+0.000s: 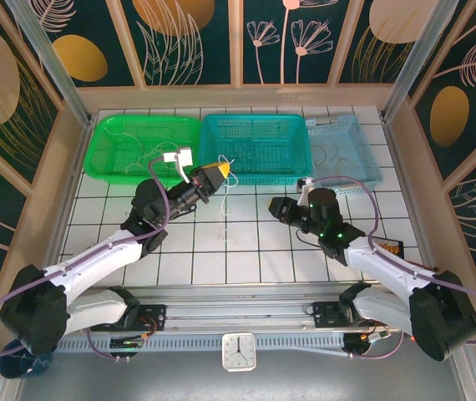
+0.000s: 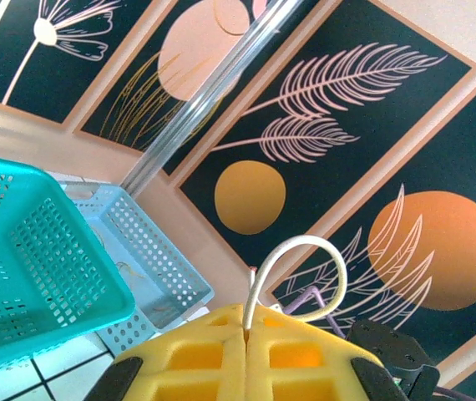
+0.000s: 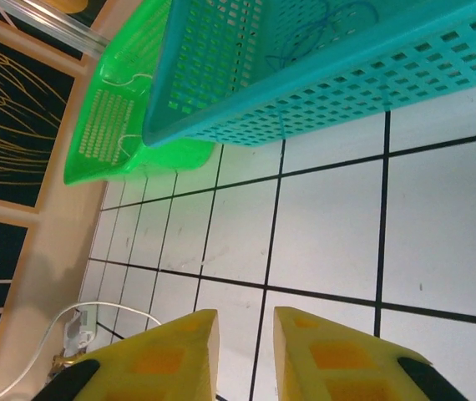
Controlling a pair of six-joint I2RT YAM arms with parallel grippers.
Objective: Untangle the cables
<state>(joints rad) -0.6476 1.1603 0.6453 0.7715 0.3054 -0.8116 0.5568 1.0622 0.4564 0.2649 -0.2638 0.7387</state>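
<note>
Between the closed yellow fingers of the left gripper (image 2: 245, 327) we saw a cream cable (image 2: 303, 240) pinched, its free end curling up in a stiff little loop. From overhead, the rest of it trailed thinly down toward the tiled table (image 1: 255, 251) in front of the teal basket (image 1: 255, 118). We judged the main risk to be the strand slipping out of that grip, since it was thread-thin and smooth and the pads were broad. A quick pull could also draw a knot tighter or snag the strand on the basket's perforated wall. The right gripper (image 3: 245, 324) hovered low over the tiles with its jaws partly apart and nothing between them, and we thought it could easily miss so fine a wire. A blue cable (image 3: 338, 23) lay in loose curls inside the teal basket, and pale strands (image 3: 129, 81) in the green basket (image 3: 108, 125). Both baskets were glossy moulded plastic with gridded holes; the fingers looked like matte, recessed blocks; the table was white squares with dark grout lines
</note>
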